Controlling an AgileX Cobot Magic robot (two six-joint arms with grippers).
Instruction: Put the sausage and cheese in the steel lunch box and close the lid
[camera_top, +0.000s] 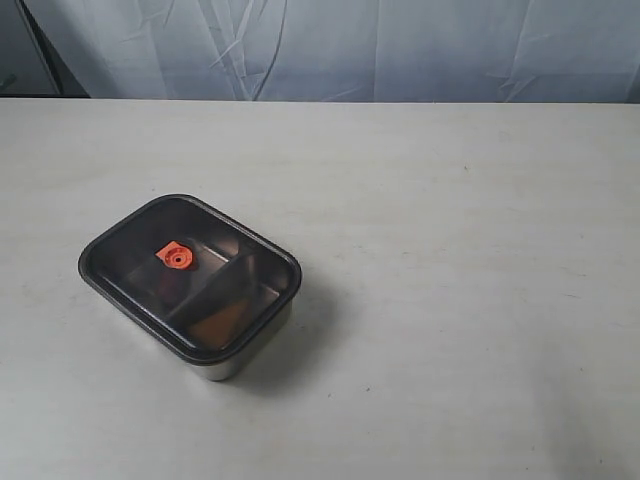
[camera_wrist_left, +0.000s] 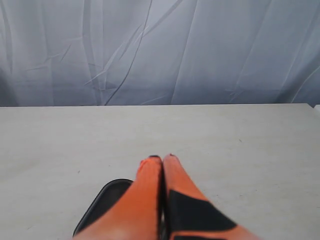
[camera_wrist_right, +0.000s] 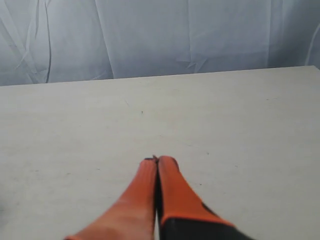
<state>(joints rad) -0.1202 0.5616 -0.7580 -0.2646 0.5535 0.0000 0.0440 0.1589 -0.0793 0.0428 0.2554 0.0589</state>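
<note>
- At our wrists: left gripper (camera_wrist_left: 162, 158) and right gripper (camera_wrist_right: 156, 159), jaws pressed together, empty.
- Left on table (camera_top: 450, 300): lid (camera_top: 190, 272), seated on steel lunch box (camera_top: 235, 365); we judge it light, rigid and slick, best gripped by its rim.
- Sausage, cheese: not discernible beneath it.

No text, label, brand, number or sign can be read anywhere — the lid (camera_top: 192, 280), the steel lunch box (camera_top: 226, 364), the tabletop (camera_top: 450, 250) and the cloth (camera_top: 400, 50) behind all look unmarked.
</note>
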